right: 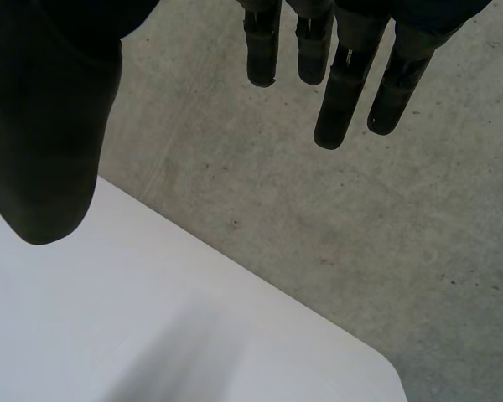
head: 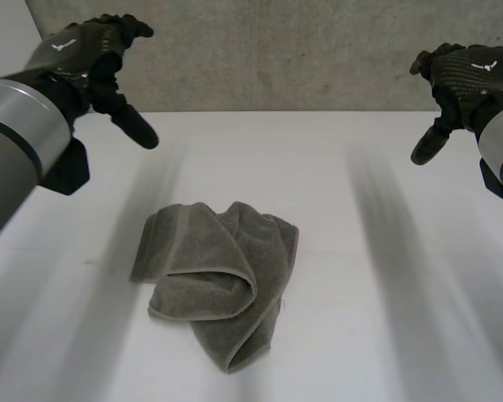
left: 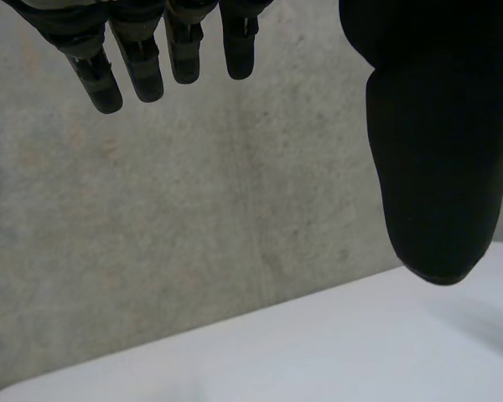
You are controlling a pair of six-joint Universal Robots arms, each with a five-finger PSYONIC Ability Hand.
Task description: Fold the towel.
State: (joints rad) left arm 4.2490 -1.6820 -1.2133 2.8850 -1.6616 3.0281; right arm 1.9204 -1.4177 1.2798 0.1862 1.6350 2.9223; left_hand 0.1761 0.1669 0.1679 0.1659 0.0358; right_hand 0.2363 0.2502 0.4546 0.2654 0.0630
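Head view: towel (head: pixel 218 280) crumpled, untouched; left hand (head: pixel 85 52) and right hand (head: pixel 474 71) raised, fingers relaxed, empty. Corners apparently buried: spread flat first.

Head view: high, between and behind the arms (head: pixel 17 134), looking down on the white surface (head: pixel 386 335). Left wrist view: close along left robot hand (left: pixel 436 151), facing grey wall (left: pixel 193 209) beyond it. Right wrist view: same along right robot hand (right: pixel 42 126). All share surface's far edge, wall.

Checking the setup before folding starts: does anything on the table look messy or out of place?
Only the towel: it lies crumpled in a heap on the table, edges rolled over, not spread flat.
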